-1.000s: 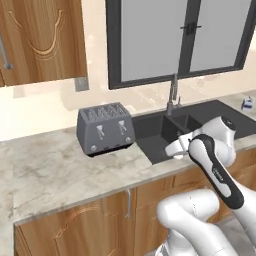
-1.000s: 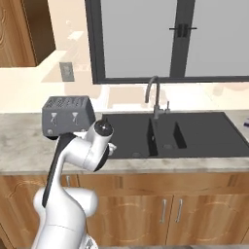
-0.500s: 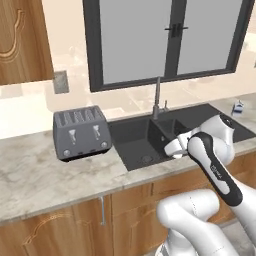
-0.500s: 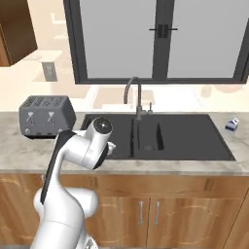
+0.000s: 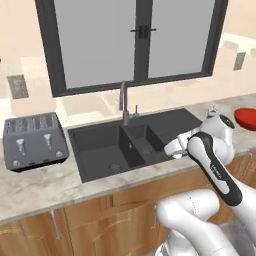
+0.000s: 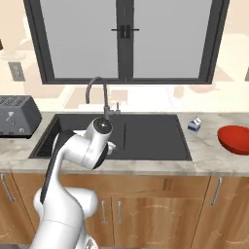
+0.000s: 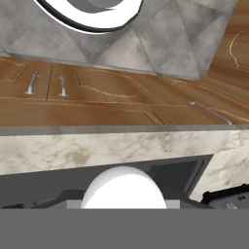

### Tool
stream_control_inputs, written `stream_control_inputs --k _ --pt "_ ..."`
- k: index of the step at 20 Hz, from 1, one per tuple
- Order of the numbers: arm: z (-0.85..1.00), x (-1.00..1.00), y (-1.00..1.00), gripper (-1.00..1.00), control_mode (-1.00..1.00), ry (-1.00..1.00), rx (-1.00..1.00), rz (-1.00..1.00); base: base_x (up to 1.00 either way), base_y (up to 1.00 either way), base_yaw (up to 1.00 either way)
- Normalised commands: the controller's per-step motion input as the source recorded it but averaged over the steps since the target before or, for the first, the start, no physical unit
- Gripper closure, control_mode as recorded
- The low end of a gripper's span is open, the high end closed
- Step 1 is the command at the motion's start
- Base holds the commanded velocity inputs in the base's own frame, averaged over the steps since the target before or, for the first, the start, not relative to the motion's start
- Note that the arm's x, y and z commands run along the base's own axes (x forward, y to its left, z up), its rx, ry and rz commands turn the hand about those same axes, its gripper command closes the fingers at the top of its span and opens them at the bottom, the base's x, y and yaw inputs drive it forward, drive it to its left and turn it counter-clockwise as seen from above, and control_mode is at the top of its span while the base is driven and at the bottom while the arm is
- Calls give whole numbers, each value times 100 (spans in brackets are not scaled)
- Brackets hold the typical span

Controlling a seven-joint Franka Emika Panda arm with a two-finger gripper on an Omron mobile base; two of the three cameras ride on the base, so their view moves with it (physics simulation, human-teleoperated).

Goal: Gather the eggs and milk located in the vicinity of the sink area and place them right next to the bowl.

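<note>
So, the gripper looks clamped on an egg above the sink. The milk sits short of the bowl, so nothing's delivered yet.

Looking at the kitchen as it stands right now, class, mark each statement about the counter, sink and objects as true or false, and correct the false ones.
1. The milk stands on the counter between the sink and the bowl. True.
2. The bowl is blue. False: it is red.
3. The toaster sits on the same side of the sink as the bowl. False: it is on the opposite side.
4. The faucet rises at the back of the sink, below the window. True.
5. The milk lies inside the bowl. False: it stands apart from it, on the counter.
</note>
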Motion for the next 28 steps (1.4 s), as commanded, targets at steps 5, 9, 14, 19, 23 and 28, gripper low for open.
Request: stream_control_inputs --k 5,9,14,19,23,28 --pt "0 0 0 100 100 0 0 0 0 -64 0" --pt "0 0 0 100 100 0 0 0 0 -54 0" --pt "0 0 0 100 100 0 0 0 -2 -52 0" --pt "0 0 0 100 100 0 0 0 0 -50 0" --pt "0 0 0 100 100 0 0 0 0 -51 0" --pt "0 0 0 100 100 0 0 0 0 -52 0"
